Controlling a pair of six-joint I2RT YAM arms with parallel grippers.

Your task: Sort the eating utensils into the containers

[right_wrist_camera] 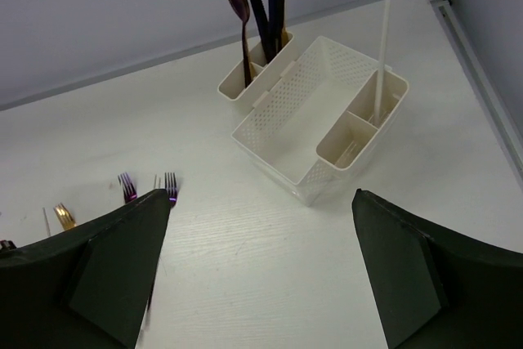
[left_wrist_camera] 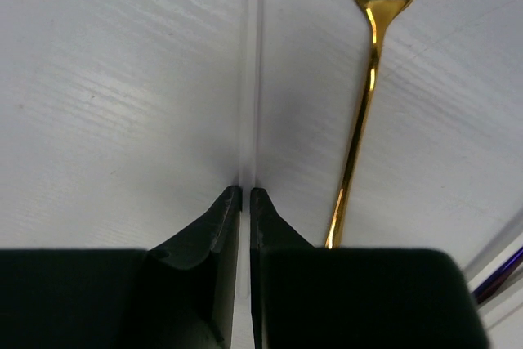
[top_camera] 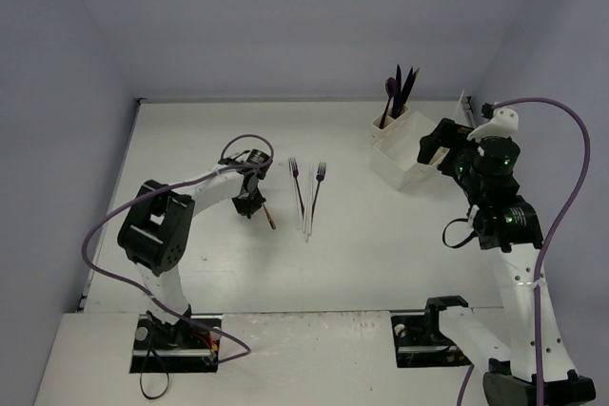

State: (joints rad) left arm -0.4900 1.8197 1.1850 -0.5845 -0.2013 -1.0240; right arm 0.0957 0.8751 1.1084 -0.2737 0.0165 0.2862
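My left gripper [left_wrist_camera: 245,190] is low over the table, shut on a clear white plastic utensil [left_wrist_camera: 251,79] whose slim handle runs straight ahead from between the jaws. A gold utensil [left_wrist_camera: 368,104] lies just to its right; it also shows in the top view [top_camera: 270,216] beside the left gripper [top_camera: 249,203]. Two dark purple forks [top_camera: 297,183] [top_camera: 318,181] and some clear utensils [top_camera: 307,214] lie mid-table. The white organizer [top_camera: 404,166] stands at the back right. Its far cup [top_camera: 390,124] holds dark utensils [right_wrist_camera: 261,6], and a near cup holds a clear one [right_wrist_camera: 382,38]. My right gripper [right_wrist_camera: 261,198] is open and empty, hovering by the organizer.
The organizer's large tray [right_wrist_camera: 282,124] has perforated walls and nothing in it. A purple utensil tip [left_wrist_camera: 502,275] shows at the lower right of the left wrist view. Walls close the table at the back and both sides. Purple cables loop around both arms.
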